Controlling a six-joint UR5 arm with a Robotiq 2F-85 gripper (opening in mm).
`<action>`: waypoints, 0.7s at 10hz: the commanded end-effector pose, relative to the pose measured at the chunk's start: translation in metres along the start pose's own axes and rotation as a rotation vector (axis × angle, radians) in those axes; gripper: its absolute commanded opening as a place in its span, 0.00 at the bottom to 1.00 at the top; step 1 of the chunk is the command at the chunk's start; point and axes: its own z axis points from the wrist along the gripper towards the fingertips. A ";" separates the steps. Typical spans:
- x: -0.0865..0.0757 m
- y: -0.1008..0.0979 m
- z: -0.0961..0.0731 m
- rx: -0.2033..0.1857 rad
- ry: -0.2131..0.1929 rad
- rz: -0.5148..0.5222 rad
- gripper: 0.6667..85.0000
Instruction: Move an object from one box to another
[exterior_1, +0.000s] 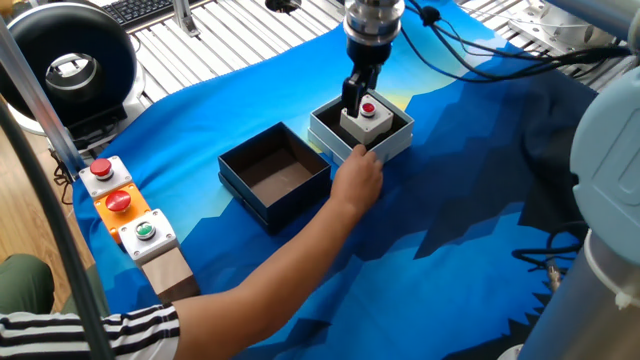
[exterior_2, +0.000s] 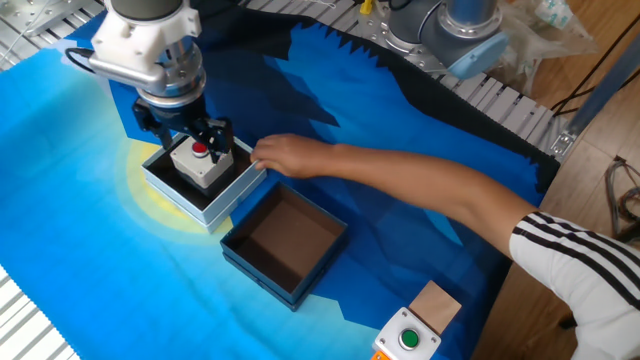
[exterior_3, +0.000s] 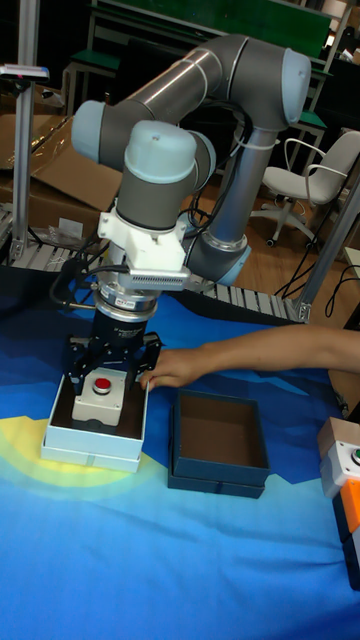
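Note:
The object, a white-grey cube with a red button, sits inside the white box. My gripper hangs straight down over it. The jaws are open and stand on either side of the cube's top; I see no firm contact. The dark navy box stands beside the white one with nothing inside.
A person's hand rests on the white box's edge, close to my gripper, and the arm reaches across the blue cloth. A joined row of red, orange and green button boxes lies at the table's side.

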 end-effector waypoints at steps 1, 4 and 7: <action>0.005 0.005 0.011 -0.031 -0.024 -0.001 0.89; 0.009 0.003 0.016 -0.030 -0.032 -0.001 0.89; 0.010 -0.002 0.019 -0.018 -0.035 -0.015 0.89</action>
